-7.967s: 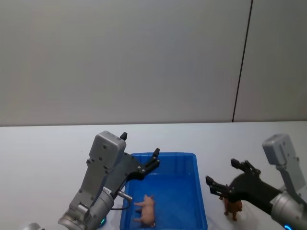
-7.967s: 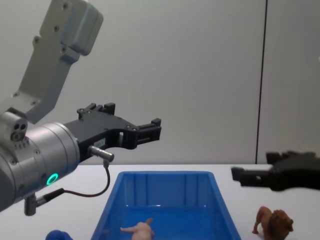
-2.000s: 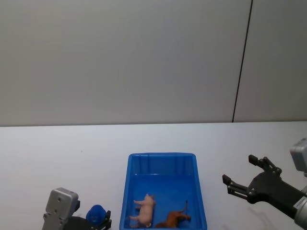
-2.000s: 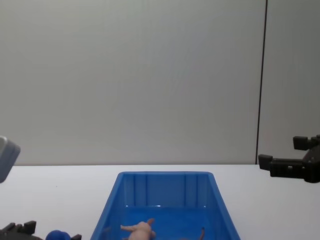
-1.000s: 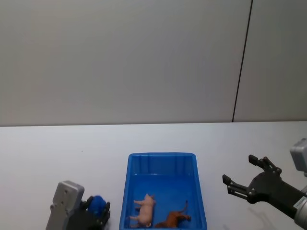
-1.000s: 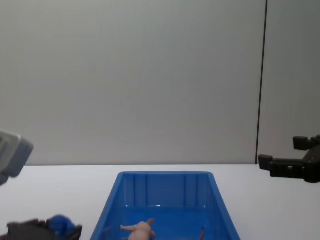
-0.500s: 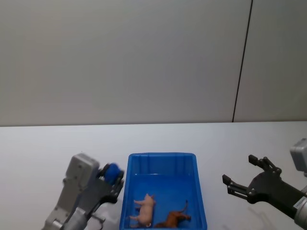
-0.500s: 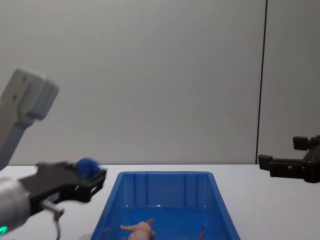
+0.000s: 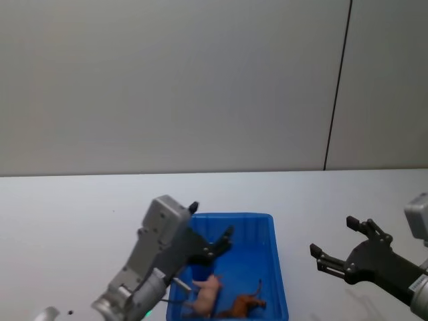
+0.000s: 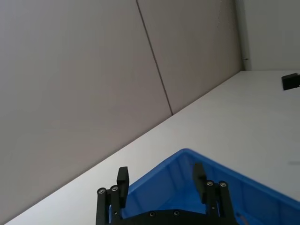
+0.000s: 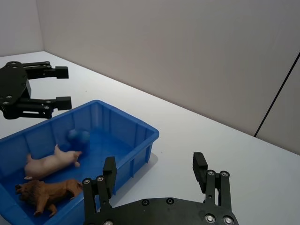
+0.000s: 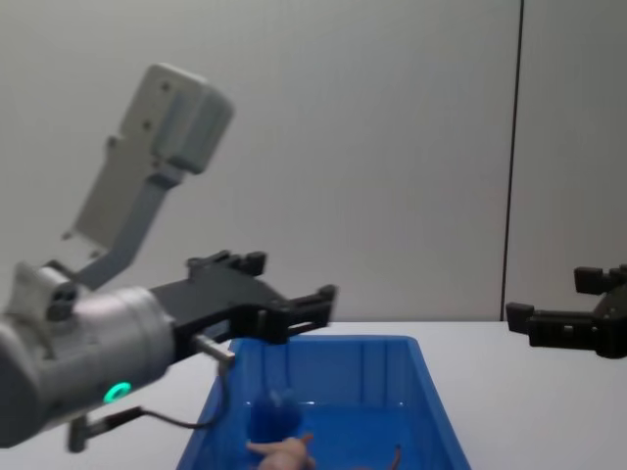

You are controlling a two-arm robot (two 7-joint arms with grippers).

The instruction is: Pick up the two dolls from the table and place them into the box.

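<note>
The left gripper hangs over the left, far part of the large bright blue rectangular plastic box, its black fingers spread apart with nothing between them; in the left wrist view the same open gripper looks across the box's far rim. The left arm's grey body stands in front of the box's far left corner in the head view and hides that part of it.

Inside the box, a small round dark-blue object sits near the left wall, just beside the pale pink four-legged plastic animal doll; what it is I cannot tell, and in the chest view it is only a blurred blue shape. The pink doll lies on its side on the box floor. Just beside it, nearer the robot and to the right, lies the brown plastic lion doll, also on its side.

Well to the right of the box, above the bare white table, the right gripper hovers, fingers wide apart and holding nothing. No writing or labels can be read.
</note>
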